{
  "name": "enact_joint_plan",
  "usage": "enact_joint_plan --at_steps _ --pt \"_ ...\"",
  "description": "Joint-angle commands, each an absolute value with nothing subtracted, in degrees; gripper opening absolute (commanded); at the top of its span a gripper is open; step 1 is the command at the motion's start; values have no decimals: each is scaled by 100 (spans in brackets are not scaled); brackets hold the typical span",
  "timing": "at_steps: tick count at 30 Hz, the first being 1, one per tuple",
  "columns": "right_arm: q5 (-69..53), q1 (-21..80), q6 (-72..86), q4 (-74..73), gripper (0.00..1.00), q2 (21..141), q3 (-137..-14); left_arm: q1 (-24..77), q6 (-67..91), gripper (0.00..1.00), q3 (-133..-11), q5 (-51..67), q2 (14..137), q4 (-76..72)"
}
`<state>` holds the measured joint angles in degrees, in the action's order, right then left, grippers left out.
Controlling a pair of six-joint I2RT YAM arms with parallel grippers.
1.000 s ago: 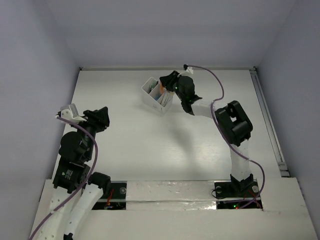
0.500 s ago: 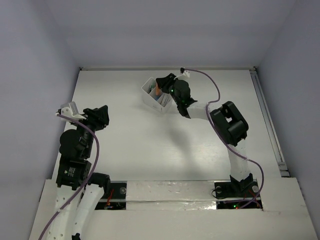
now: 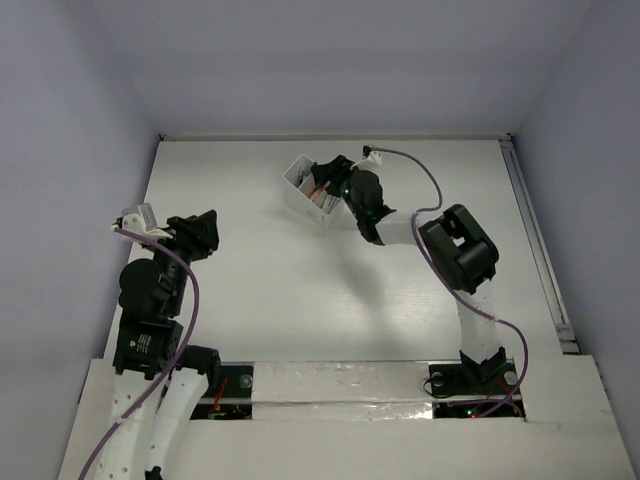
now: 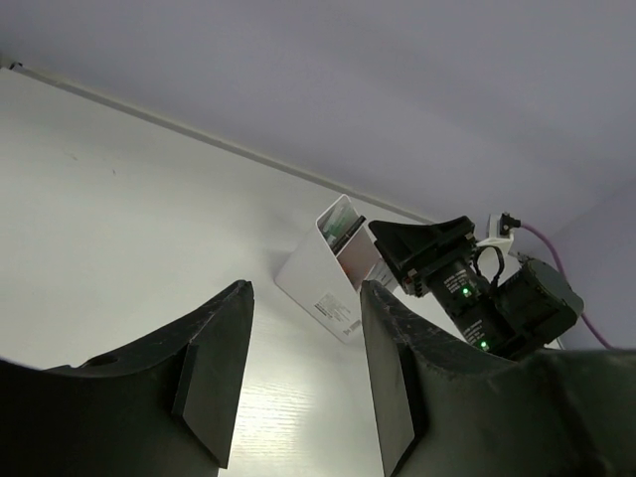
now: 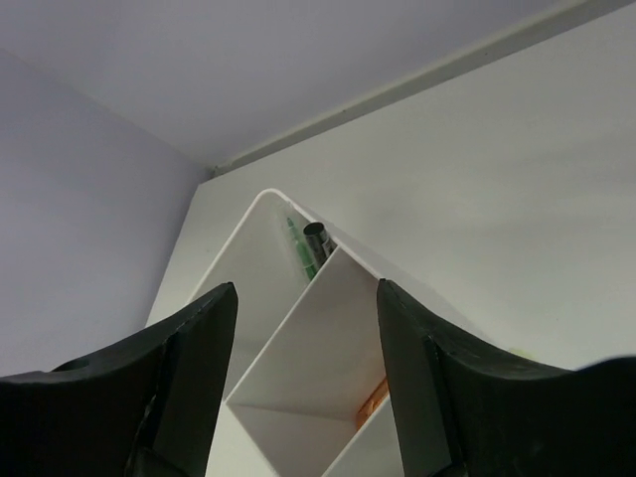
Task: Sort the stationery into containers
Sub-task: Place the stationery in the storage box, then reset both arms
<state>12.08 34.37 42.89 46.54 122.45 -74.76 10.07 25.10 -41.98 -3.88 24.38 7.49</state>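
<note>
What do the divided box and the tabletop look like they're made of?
The box: likely thin white plastic, smooth, slightly glossy; thin moulded dividers and a rounded corner suggest it. The tabletop: white, matte, faintly streaked like wood grain, perhaps painted or laminated board; uncertain.

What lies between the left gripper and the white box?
Nothing but bare table separates the left gripper from the white box; both the top external and left wrist views show this.
</note>
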Motion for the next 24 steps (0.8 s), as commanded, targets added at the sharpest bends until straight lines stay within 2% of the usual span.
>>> enact_joint_plan --at_steps 1,8,11,12,13,18,20,24 --pt "1310 3516 4157 5317 64 11708 -7296 976 2461 44 -4166 -325 2470 439" --pt "888 3516 3903 5195 64 11163 -7146 923 2435 53 -4166 -281 2487 422" --pt "765 3516 3753 5054 41 10733 -6962 923 2391 60 -4140 -168 2487 396" --pt "730 3516 3622 4906 26 10444 -6891 923 2373 63 -4140 -150 2496 387" --pt "703 3516 3560 4817 0 10285 -6734 923 2373 64 -4131 -115 2513 378" --pt "877 3516 2868 4317 0 8950 -5864 870 2364 68 -4113 298 2663 255" --pt "1132 3516 2499 4079 0 8019 -5399 809 2338 70 -4096 474 2707 168" --pt "2736 3516 2145 3290 3 6524 -4862 694 2329 72 -4043 834 2663 35"
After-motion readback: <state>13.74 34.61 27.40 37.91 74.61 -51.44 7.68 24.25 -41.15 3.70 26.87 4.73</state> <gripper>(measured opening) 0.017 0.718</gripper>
